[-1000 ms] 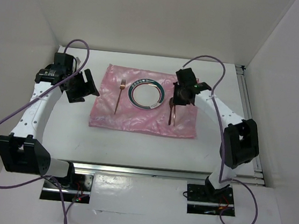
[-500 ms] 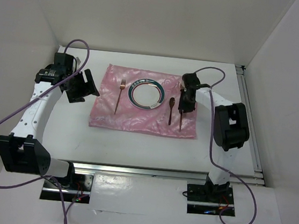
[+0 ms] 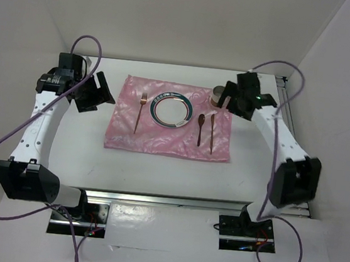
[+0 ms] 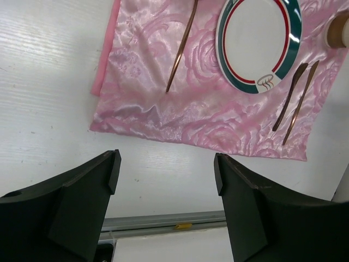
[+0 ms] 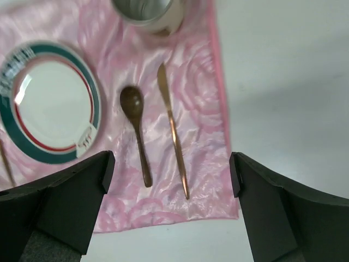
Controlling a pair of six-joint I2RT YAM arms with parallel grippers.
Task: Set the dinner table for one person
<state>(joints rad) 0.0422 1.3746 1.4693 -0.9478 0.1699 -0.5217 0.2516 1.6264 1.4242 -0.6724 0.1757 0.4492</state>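
Dinner table [image 3: 157,173]: white top with metal rails, spread under everything, both arms bolted at its near edge.
Placemat [image 3: 161,143]: shiny pink cloth, lying flat across the table's middle.
Plate [image 3: 173,110]: round, green-and-red rim, on the mat's far middle.
Fork [image 3: 140,111]: on the mat, just left of the plate, tines far.
Spoon [image 3: 201,126]: right of the plate, bowl far.
Knife [image 3: 212,132]: just right of the spoon, side by side, apart.
Cup [image 3: 218,97]: upright on the mat's far right corner.
Left gripper [image 4: 164,164]: raised over bare table left of the mat, jaws spread wide, empty.
Right gripper [image 5: 170,164]: raised just right of the cup, jaws wide apart, holding nothing.
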